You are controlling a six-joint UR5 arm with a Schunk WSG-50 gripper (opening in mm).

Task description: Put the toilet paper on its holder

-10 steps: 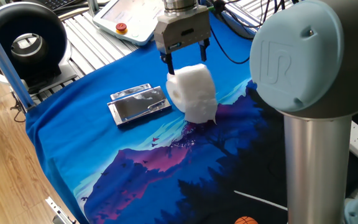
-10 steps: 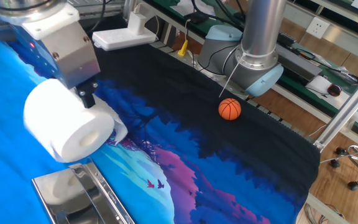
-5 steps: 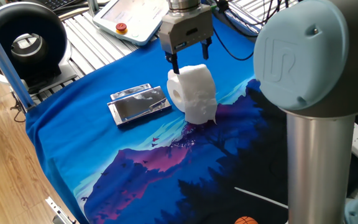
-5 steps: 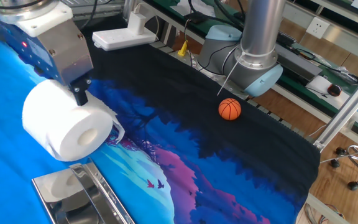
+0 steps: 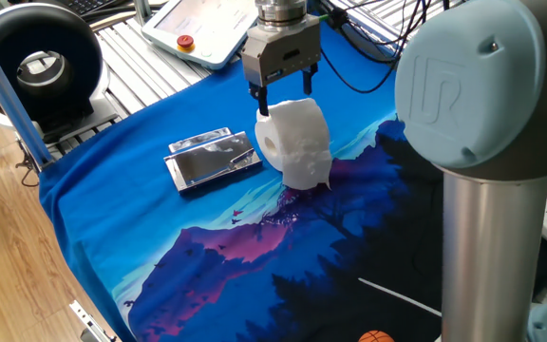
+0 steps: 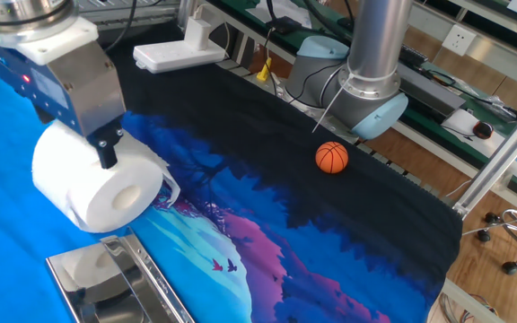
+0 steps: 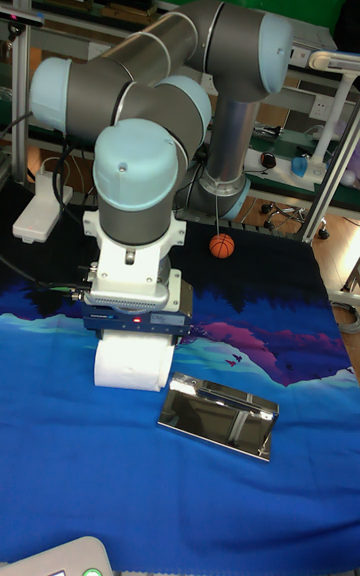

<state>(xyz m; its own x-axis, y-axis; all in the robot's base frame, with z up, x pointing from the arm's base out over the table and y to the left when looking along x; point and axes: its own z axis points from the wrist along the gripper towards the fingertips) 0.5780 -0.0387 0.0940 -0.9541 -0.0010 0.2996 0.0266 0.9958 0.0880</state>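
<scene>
- Blue cloth (image 5: 160, 247) printed with purple mountains and dark forest covers the table; an orange ball (image 6: 331, 157) lies far off on the dark part.
- At the far edge of one fixed view rests a white pendant (image 5: 202, 28) with a red button.
- A white toilet paper (image 5: 294, 141) roll lies on its side on the cloth, hollow core facing the holder (image 5: 213, 158), a loose sheet trailing beneath.
- The shiny silver holder lies flat just left of the roll in one fixed view, close but apparently not touching.
- The gripper (image 5: 281, 93) hangs directly above the roll, fingers spread wide and straddling its top, gripping nothing.
- The roll is not yet on the holder, so grasping again, lifting and placing all remain.
- Compared with a second ago, the gripper has lowered slightly; the roll has shifted and turned slightly; the holder has not moved.
</scene>
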